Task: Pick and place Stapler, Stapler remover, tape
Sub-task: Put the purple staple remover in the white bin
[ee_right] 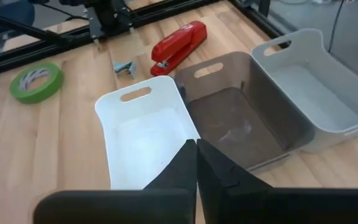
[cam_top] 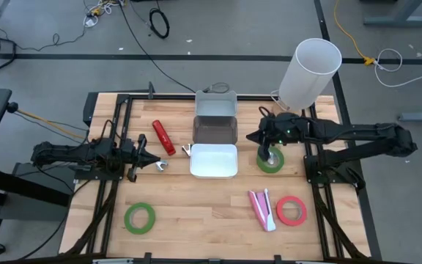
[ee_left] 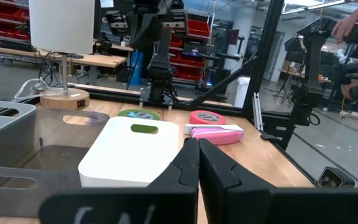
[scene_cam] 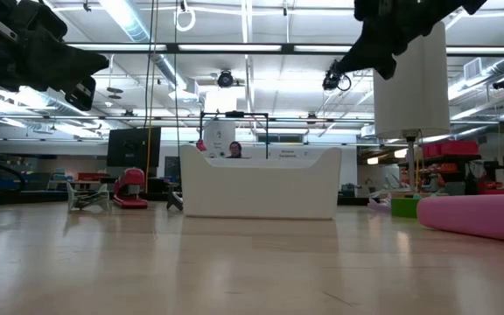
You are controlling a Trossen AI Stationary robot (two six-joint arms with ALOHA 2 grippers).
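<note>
My left pincer is closed and empty beside the stapler remover; my right pincer is closed and empty near the green tape. The red stapler lies on the desk, left of the bins.

Four cameras covered one wooden table from above, level and both wrists.

The high view looked straight down on everything. The low view sat at tabletop height, facing the white bin close ahead and the room behind. The left wrist view looked across that bin toward the opposite arm; the right wrist view looked down into it, nearer.
</note>
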